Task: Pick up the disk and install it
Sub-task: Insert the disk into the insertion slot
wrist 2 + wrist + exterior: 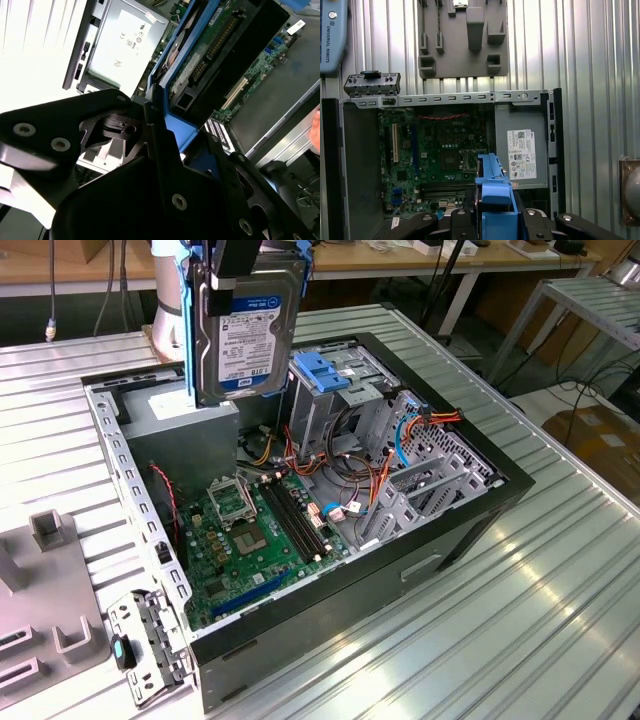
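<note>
Right now we see the gripper (242, 262) clamped on the disk (245, 335), holding it upright above the open computer case (450, 540), near the grey drive cage (312, 425).

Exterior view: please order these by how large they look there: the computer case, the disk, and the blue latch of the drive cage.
1. computer case, clearly the largest.
2. disk; it hangs above the case, perhaps nearer the camera, so it may look bigger than it is.
3. blue latch, the smallest.
</note>
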Robot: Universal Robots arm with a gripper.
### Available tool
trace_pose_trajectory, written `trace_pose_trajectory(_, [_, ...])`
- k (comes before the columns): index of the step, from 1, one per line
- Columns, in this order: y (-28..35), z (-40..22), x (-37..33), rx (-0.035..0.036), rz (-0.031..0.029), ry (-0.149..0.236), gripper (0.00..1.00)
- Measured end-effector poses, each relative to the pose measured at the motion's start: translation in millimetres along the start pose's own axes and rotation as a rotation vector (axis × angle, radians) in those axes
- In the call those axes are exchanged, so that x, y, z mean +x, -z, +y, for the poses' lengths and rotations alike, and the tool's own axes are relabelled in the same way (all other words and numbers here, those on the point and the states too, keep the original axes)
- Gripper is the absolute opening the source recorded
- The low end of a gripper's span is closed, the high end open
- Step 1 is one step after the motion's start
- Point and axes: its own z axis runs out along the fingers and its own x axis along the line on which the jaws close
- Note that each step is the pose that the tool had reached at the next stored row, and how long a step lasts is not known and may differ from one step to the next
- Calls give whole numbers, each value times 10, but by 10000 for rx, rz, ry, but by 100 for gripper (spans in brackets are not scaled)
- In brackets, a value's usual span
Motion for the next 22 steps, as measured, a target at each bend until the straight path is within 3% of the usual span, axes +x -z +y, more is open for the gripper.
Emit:
trace_pose_trajectory(17, [1, -137, -4, 0, -1, 0, 37])
trace_pose_trajectory(22, [1, -148, 14, 0, -1, 0, 37])
